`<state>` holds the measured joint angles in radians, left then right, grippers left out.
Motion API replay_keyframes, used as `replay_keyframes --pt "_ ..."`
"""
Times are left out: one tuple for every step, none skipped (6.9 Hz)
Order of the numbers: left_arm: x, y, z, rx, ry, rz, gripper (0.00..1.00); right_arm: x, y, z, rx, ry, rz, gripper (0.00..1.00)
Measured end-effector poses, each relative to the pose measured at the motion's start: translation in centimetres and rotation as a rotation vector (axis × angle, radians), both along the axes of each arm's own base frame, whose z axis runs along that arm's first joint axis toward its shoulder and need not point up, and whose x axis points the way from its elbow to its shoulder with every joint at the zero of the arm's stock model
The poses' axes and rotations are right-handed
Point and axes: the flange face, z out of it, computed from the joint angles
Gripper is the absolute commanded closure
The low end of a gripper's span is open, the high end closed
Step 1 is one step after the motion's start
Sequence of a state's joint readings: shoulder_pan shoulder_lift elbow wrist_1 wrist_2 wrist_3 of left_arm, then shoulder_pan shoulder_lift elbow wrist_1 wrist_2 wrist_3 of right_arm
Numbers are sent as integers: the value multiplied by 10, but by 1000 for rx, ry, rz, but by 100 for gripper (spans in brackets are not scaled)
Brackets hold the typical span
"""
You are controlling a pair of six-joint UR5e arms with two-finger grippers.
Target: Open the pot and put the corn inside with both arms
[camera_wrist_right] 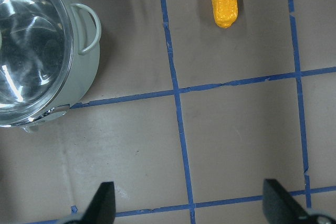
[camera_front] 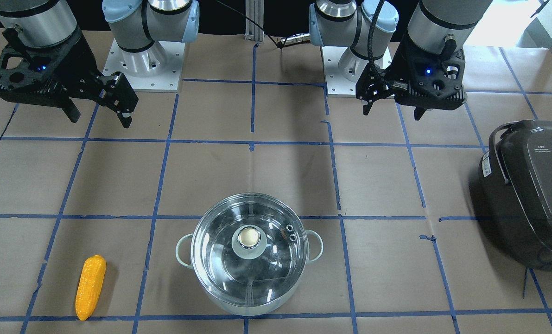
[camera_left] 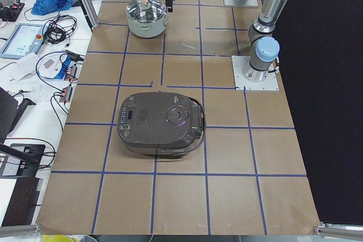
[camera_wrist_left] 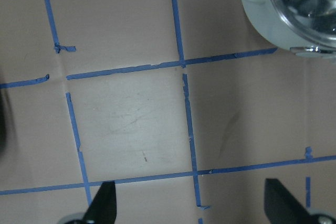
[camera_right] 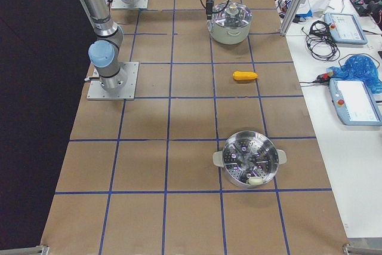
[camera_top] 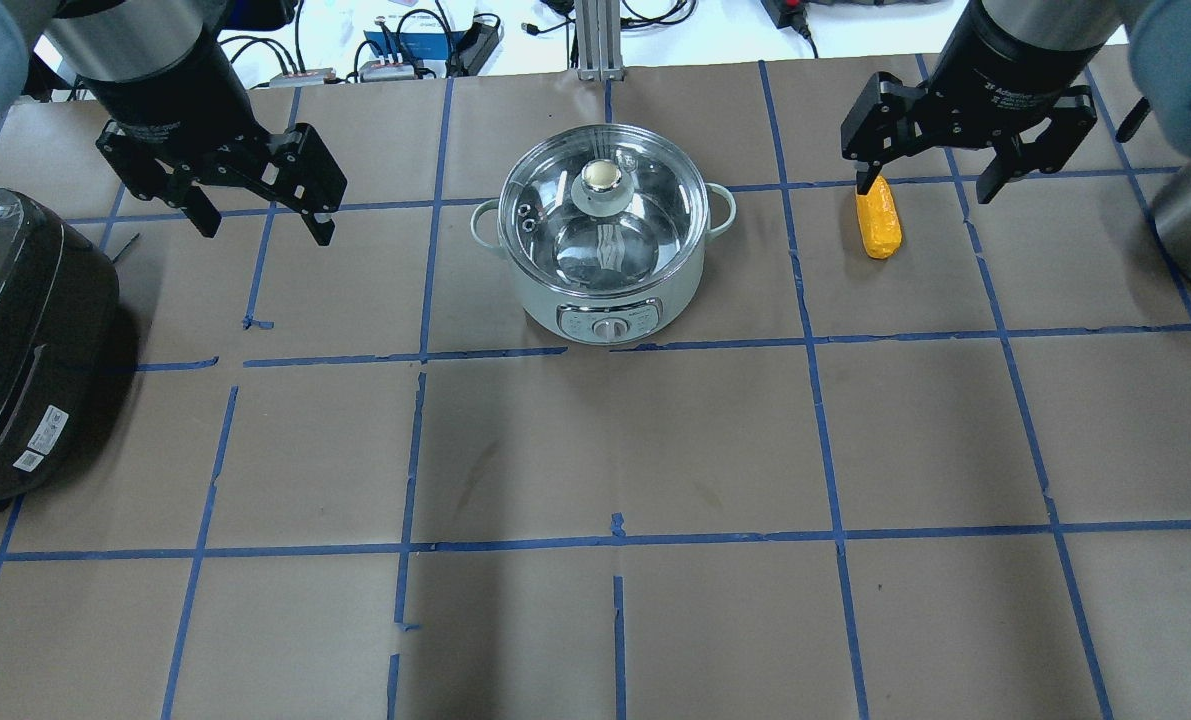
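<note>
In the front-facing view the pot (camera_front: 250, 304) stands on the brown paper table (camera_front: 387, 185) with its glass lid (camera_front: 220, 260) on. The corn (camera_front: 90, 286) lies well apart from it, toward the right arm's side. The left gripper (camera_front: 393, 110) and right gripper (camera_front: 100, 118) both hang spread wide and empty. Blue tape (camera_front: 252, 143) marks a grid, and a dark rice cooker (camera_front: 530, 195) sits at the left arm's end.

Overhead, small white lettering on the right gripper's collar seems to read "2F Adaptive". The rice cooker's white labels (camera_top: 43, 432) are too fine to read. The pot's front panel carries a dial (camera_top: 610, 327).

From the left end, a white bench (camera_left: 39, 103) with cables (camera_left: 59, 26) and a screen pendant (camera_left: 21, 41) runs along the table.

From the right end, a steel steamer pot (camera_right: 236, 178) stands near this end.

The left wrist view shows fingertips far apart over bare paper, with the pot's edge at upper right.

The right wrist view shows fingers wide, the corn ahead and the pot at left
</note>
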<state>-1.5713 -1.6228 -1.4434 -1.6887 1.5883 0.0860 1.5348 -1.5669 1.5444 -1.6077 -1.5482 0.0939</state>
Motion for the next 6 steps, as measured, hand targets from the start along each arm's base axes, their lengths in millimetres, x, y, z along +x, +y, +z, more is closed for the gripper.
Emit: replay_keyframes --pt "-14 -13 -7 -22 36 47 0 -2 -3 -9 17 2 10 0" --pt "-41 -31 -24 -53 71 73 0 -5 -15 -28 42 2 26 0" --pt "-78 -54 -49 -92 93 92 0 -12 -45 -59 57 2 35 0" --pt "-119 -78 -78 -127 110 110 0 -25 -91 -100 45 4 51 0" --pt "-150 -99 -98 -147 123 127 0 -42 -135 -146 37 6 83 1" --pt "-172 -118 -111 -156 131 144 0 -60 -169 -195 22 10 115 3"
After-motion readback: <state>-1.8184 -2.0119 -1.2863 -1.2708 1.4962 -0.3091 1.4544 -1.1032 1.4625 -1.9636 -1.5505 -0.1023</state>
